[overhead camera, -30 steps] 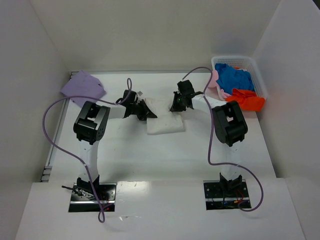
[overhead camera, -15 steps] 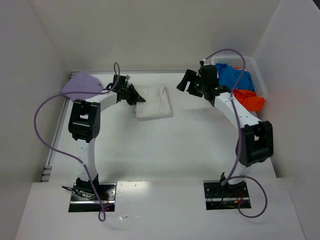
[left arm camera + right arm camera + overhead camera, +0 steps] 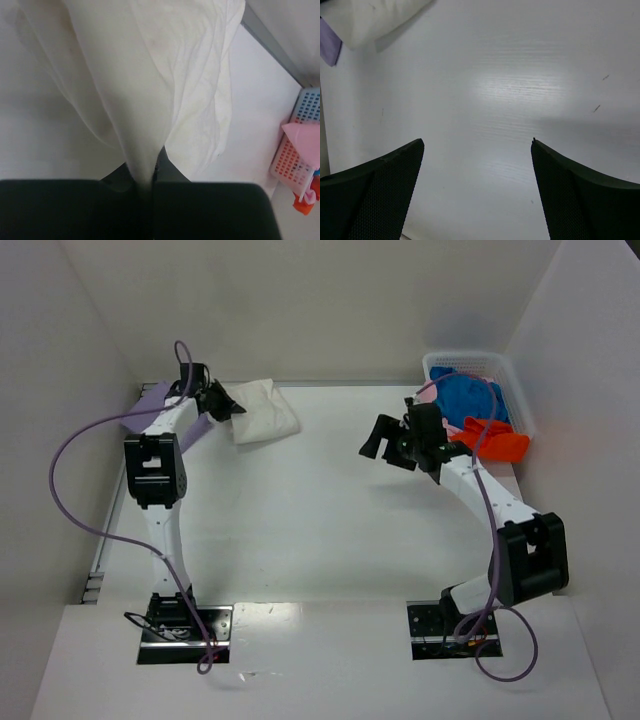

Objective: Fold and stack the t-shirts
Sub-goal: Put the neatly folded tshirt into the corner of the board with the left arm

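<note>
While my left gripper (image 3: 215, 400) pinches the folded off-white shirt (image 3: 262, 412) at the far-left corner, just beside the lavender shirt (image 3: 150, 403), my right gripper (image 3: 385, 445) hangs spread and empty. Stacking isn't finished, I reckon; the blue shirt (image 3: 465, 398) and orange-red shirt (image 3: 497, 440) are unfolded in the basket (image 3: 521, 405).

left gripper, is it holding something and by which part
Yes. The left gripper is shut on the off-white shirt, pinching a bunched fold at the shirt's left edge in the top view. The right gripper is open and empty.
</note>
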